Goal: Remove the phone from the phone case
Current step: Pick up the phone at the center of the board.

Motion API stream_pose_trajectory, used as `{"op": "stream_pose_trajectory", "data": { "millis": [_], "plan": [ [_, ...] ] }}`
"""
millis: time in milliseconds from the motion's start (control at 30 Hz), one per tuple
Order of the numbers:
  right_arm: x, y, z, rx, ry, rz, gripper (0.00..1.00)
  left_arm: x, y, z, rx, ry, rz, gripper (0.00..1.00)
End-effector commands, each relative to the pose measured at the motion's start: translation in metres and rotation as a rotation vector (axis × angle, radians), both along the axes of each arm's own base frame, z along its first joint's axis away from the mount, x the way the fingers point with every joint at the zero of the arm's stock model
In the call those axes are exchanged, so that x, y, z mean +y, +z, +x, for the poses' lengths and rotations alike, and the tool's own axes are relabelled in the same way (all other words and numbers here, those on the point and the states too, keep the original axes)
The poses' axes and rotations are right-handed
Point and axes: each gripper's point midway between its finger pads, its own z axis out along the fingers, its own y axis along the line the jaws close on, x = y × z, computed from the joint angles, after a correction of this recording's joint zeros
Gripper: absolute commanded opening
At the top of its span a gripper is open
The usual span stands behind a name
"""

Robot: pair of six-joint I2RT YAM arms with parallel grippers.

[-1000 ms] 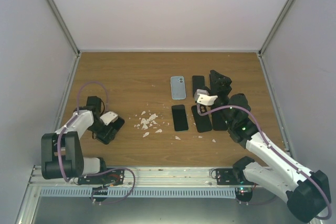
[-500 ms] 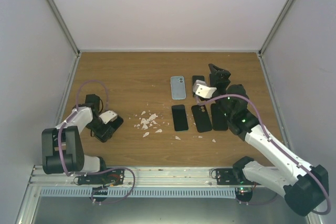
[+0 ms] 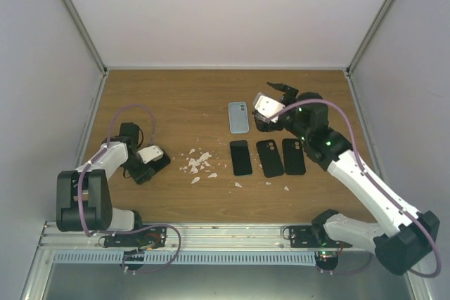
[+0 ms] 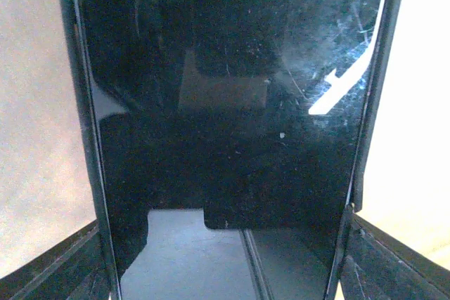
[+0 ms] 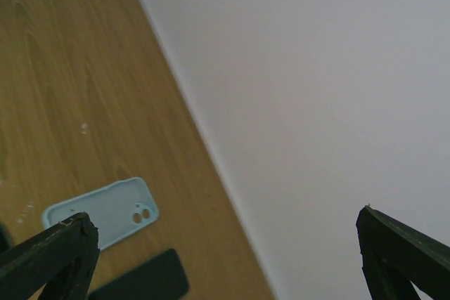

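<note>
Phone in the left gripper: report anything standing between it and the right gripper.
Nothing upright. Only white scraps and the light blue case lie flat on the table between the phone and the raised, open right gripper.

No legible text, label, brand or number on any phone, case or arm.

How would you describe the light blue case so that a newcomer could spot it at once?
On the wooden table, look right of centre, where a row of three black slabs lies side by side. The light blue case lies flat just beyond the leftmost slab, on its far side. It alone is pale blue, not black, and shows two round camera holes.
</note>
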Motion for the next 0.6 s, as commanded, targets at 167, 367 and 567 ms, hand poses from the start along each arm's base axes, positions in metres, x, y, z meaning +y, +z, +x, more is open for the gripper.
{"op": "stream_pose_trajectory", "data": {
  "millis": [167,367,567],
  "plan": [
    [0.019,-0.032,-0.006,0.364,0.052,0.134,1.00,-0.052,0.068,0.059,-0.422,-0.443,0.027,0.45],
    [0.034,-0.044,-0.014,0.535,0.117,0.155,1.00,-0.085,0.107,0.055,-0.599,-0.750,0.068,0.45],
    [0.056,-0.064,-0.024,0.787,0.220,0.161,1.00,-0.112,0.131,0.048,-0.742,-1.036,0.180,0.45]
  ]
}}
